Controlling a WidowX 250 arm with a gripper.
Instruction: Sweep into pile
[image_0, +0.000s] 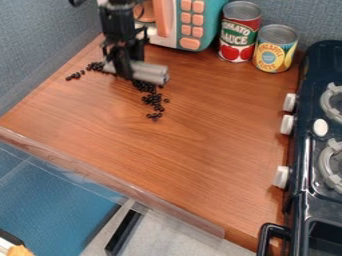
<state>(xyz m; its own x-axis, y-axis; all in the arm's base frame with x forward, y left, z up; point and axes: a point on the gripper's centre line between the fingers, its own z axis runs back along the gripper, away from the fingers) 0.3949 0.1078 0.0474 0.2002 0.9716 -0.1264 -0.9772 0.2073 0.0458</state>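
The smooth, wood-grained worktop (194, 135) is meeting the glossy black stove (304, 150) along its right edge. The black gripper (123, 69) is hanging near the far-left corner, its fingers closing around a grey, rounded bar (155, 74). The boxy microwave (170, 25), with rounded buttons, is standing at the far edge; right of it, two ribbed metal cans, one red (239, 35), one yellow (274, 50), are standing side by side. Small, round black beans (152, 99) are lying in an uneven trail around the bar, towards the far-left corner.
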